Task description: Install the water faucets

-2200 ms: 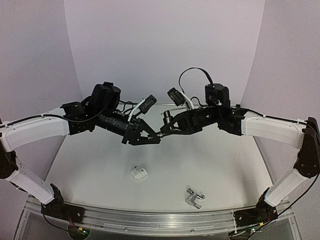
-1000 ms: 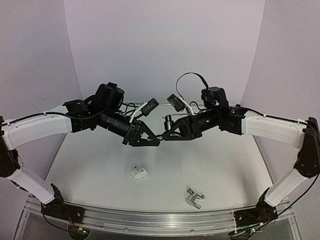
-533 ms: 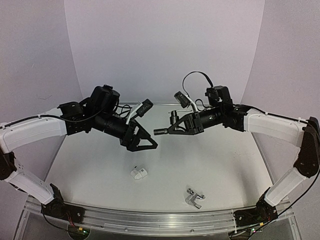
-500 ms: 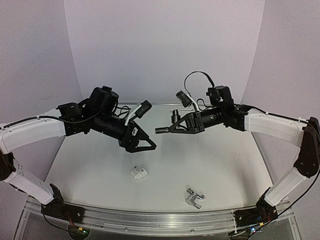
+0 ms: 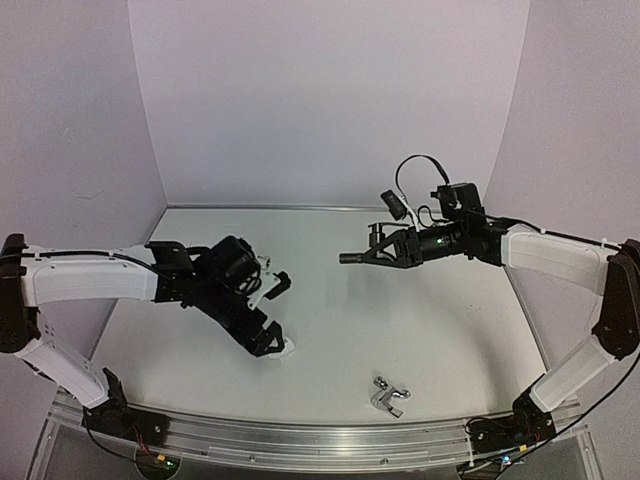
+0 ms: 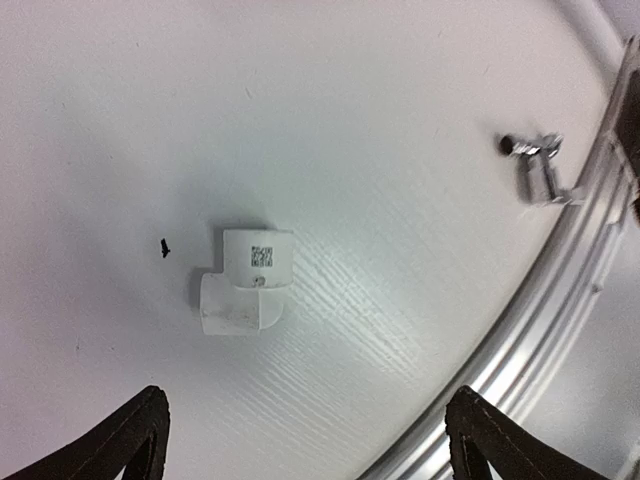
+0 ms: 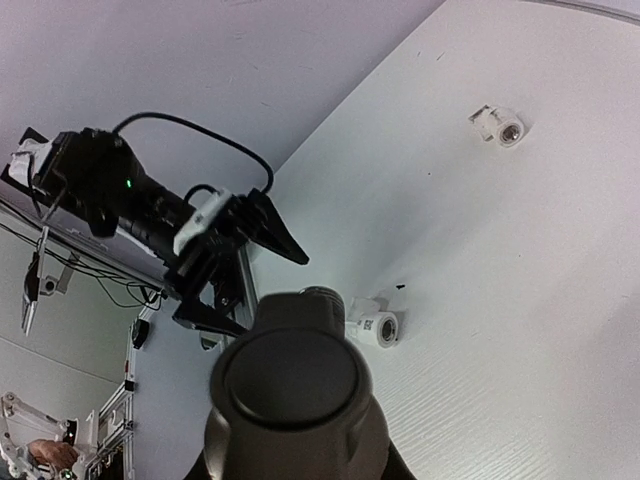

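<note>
Two faucets are in sight, well apart. Nearest, the chrome faucet [image 5: 388, 396] lies on its side on the white counter [image 5: 430, 330], right of centre and close to the metal rail [image 5: 330, 440] along the near edge; nothing touches it.

Left of it and slightly farther back lies a white elbow fitting [image 6: 243, 290], its label facing up. The left claw [image 6: 305, 425] hangs low over this fitting with its jaws spread wide and nothing in them. In the wrist view the two dark fingertips [image 6: 140, 435] stand on either side of the fitting and clear of it. From overhead the claw hides most of the fitting, so actual contact cannot be ruled out there.

Farther back and right of centre, the right claw [image 5: 378, 254] is raised above the counter and clamped on the dark faucet [image 5: 350, 257]. That faucet lies roughly level, with one end sticking out of the jaws toward the left.
</note>
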Tool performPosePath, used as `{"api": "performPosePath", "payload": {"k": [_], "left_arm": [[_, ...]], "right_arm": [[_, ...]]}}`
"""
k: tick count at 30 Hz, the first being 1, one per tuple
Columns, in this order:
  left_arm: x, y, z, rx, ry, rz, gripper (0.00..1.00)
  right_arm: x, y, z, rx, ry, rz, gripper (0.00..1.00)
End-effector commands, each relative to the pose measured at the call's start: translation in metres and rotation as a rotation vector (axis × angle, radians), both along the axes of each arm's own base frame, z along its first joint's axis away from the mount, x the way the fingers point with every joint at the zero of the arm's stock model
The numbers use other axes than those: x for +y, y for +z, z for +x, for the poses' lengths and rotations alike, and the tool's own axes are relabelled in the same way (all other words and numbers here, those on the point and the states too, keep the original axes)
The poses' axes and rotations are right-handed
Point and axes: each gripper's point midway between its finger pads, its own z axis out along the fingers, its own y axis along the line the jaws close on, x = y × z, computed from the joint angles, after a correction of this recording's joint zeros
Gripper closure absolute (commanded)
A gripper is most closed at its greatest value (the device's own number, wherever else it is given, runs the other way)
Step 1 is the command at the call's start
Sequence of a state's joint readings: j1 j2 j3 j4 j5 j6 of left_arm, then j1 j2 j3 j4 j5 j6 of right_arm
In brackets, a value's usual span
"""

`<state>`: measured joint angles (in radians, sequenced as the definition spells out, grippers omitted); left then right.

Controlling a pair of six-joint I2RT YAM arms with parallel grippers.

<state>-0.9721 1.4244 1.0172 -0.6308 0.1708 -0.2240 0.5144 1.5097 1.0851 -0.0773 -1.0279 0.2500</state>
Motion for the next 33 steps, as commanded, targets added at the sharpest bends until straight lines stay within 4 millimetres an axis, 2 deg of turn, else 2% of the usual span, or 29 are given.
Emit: {"api": "performPosePath", "payload": {"k": [1,4,10,18,24,28,31,33], "left_arm": [[0.002,-0.036,-0.009,-0.157,-0.1,0.235,0.06],[-0.004,-0.048,-0.006,-0.182,-0.14,0.276,0.09],[-0.015,-0.058,0.003,-0.238,-0.236,0.32,0.14],[-0.037,-0.066,0.006,-0.275,-0.394,0.245,0.27],[-0.038,-0.078,0.016,-0.217,-0.423,0.216,0.38],[-0.033,-0.09,0.02,-0.175,-0.421,0.237,0.42],[-0.032,-0.096,0.023,-0.161,-0.415,0.241,0.44],[-0.032,-0.098,0.024,-0.154,-0.413,0.248,0.48]], "right_arm": [[-0.003,0.019,0.001,-0.077,0.003,0.034,1.0],[-0.003,0.018,0.002,-0.072,0.003,0.033,1.0],[-0.005,0.017,0.001,-0.072,0.003,0.031,1.0],[-0.006,0.018,-0.001,-0.07,0.008,0.033,1.0],[-0.007,0.019,-0.003,-0.075,0.009,0.034,1.0],[-0.009,0.019,-0.004,-0.08,0.007,0.032,1.0],[-0.01,0.014,-0.004,-0.068,0.012,0.029,1.0],[-0.01,0.009,-0.006,-0.047,0.027,0.031,1.0]]}}
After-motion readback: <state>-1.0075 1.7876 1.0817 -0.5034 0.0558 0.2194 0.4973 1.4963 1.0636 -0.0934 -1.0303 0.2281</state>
